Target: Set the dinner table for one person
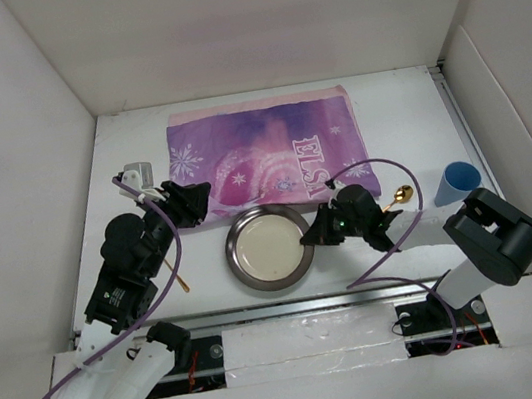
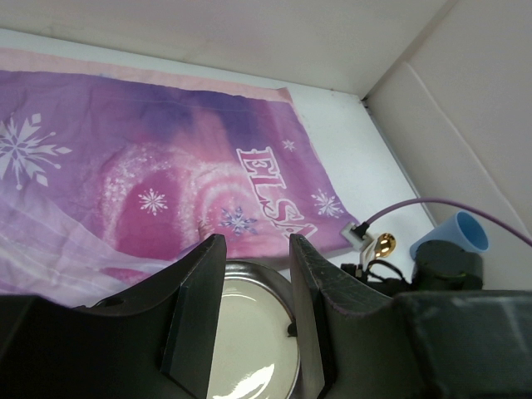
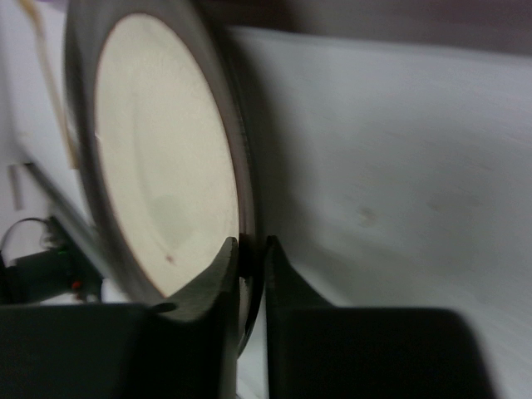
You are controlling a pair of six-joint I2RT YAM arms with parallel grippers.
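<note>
A metal-rimmed plate (image 1: 268, 247) with a cream inside lies on the white dinner table (image 1: 405, 117), just in front of the purple ELSA mat (image 1: 269, 153). My right gripper (image 1: 306, 241) is shut on the plate's right rim; in the right wrist view its jaws (image 3: 249, 245) pinch the rim of the plate (image 3: 158, 166). I cannot tell whether the plate is lifted. My left gripper (image 1: 203, 202) is open and empty at the mat's front left corner. In the left wrist view the plate (image 2: 249, 332) shows between its fingers (image 2: 256, 243).
A gold spoon (image 1: 402, 196) and a blue cup (image 1: 458, 181) stand right of the plate, and both show in the left wrist view: spoon (image 2: 385, 243), cup (image 2: 455, 233). A thin gold utensil (image 1: 179, 274) lies under the left arm. White walls enclose the table.
</note>
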